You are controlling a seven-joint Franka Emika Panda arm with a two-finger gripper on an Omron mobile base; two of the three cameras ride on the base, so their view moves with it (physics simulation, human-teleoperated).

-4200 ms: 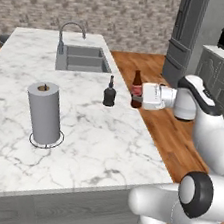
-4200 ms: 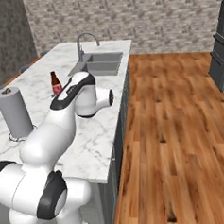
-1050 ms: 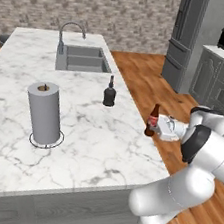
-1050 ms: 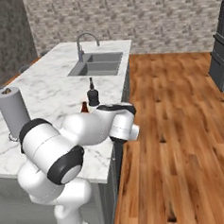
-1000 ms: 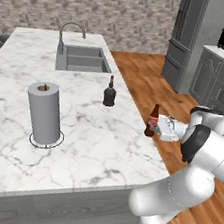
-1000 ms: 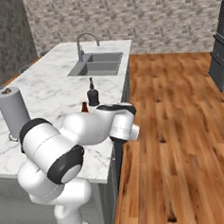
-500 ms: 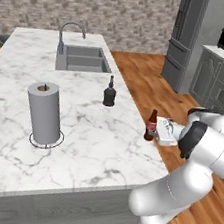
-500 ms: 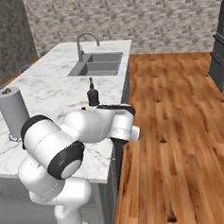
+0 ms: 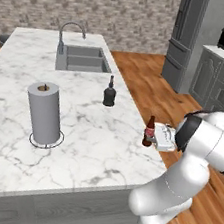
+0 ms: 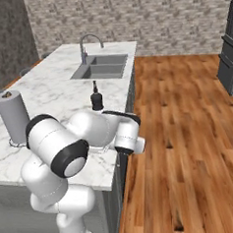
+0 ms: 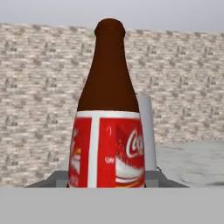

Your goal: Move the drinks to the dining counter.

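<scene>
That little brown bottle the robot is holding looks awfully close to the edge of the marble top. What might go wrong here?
The brown bottle sits in the claw right at the edge of the marble counter, above the wood floor. If it is let go there, or nudged as the claw backs away, it could tip off. It is also tall and slim, so even a slight tilt when released might topple it. The black bottle stands well clear.
</scene>
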